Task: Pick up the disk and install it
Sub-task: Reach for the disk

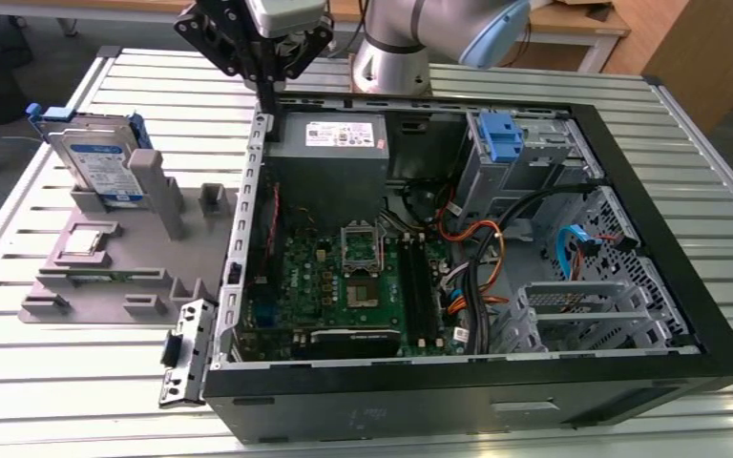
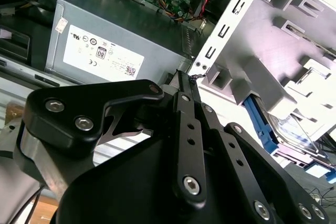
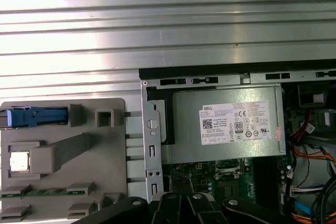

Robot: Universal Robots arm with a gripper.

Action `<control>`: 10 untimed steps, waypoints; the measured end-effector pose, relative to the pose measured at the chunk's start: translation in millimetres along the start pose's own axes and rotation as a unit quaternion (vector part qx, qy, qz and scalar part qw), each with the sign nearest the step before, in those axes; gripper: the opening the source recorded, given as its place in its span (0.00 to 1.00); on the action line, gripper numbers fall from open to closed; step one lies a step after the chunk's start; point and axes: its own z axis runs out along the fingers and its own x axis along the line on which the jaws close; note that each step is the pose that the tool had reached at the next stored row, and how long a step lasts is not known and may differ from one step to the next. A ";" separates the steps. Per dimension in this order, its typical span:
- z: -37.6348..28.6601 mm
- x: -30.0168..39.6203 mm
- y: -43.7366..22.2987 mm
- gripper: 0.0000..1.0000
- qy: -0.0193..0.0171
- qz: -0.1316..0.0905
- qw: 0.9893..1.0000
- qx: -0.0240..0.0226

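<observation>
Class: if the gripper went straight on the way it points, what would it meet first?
Likely the computer case's perforated side wall, beside the power supply; the gripper points down just above it, though depth is unclear.

"Where is the flat, rectangular silver hard drive [image 1: 96, 164], the one with the white-and-blue label and blue plastic rails?"

"It stands on edge in a slot of the grey moulded holder [image 1: 137, 256], at the exterior view's left, outside the open black computer case [image 1: 405, 405]."

"How is it posed?"

"Nearly upright, with its label face showing and nothing gripping it."
</observation>
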 end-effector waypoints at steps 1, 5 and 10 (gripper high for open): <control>0.0 0.1 0.0 0.10 0.000 0.000 1.000 0.000; 0.0 1.0 -0.1 0.10 0.000 0.000 1.000 0.000; -0.1 2.5 -0.2 0.10 0.000 0.000 1.000 0.000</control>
